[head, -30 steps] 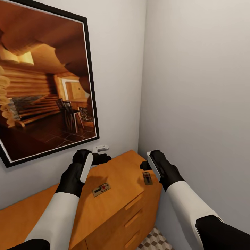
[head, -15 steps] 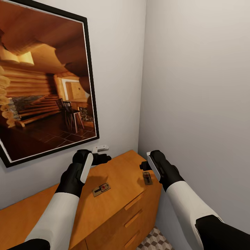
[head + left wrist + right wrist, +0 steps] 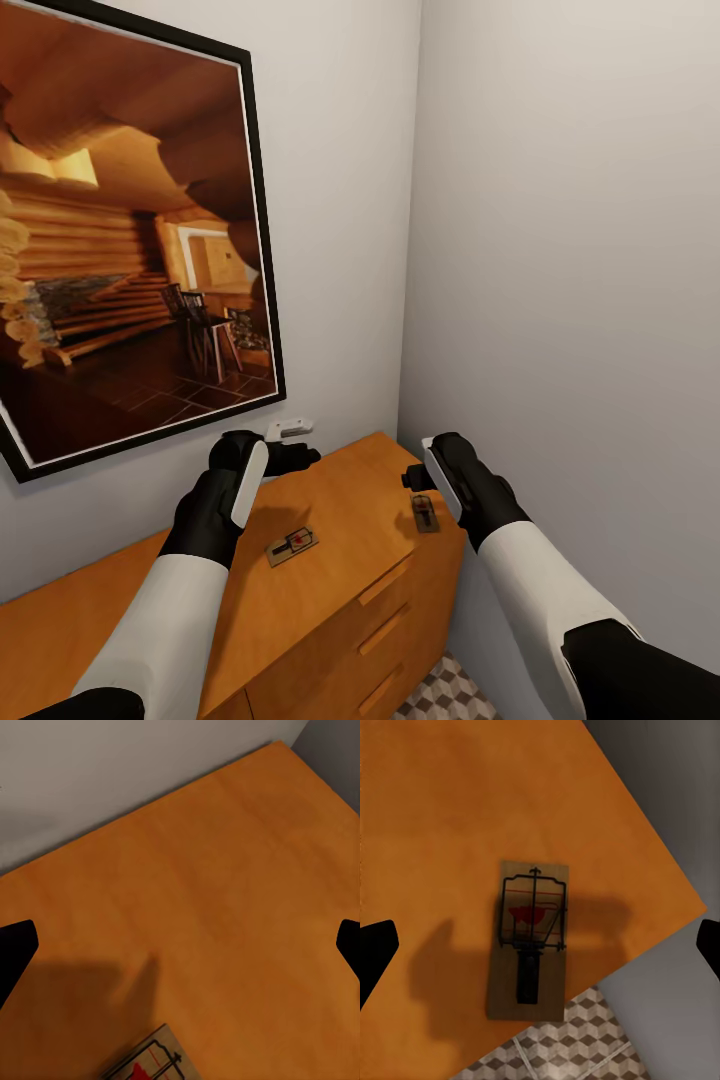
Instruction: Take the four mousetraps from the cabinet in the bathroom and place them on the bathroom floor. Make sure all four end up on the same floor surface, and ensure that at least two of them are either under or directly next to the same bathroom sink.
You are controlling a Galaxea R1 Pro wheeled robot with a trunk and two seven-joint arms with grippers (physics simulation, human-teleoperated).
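Orange-brown cabinet (image 3: 340, 560) top carries two mousetraps. First mousetrap (image 3: 292, 545) flat at centre, at 5 o'clock from left gripper (image 3: 300, 458), fingers wide apart. Second mousetrap (image 3: 529, 939) at cabinet's right edge, directly under right gripper (image 3: 412, 477), fingers spread. Bathroom floor (image 3: 450, 695) tiles at 6 o'clock.

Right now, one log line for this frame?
phase: pre-grasp | left gripper: open, over cabinet top | right gripper: open, above edge mousetrap | second mousetrap: untouched
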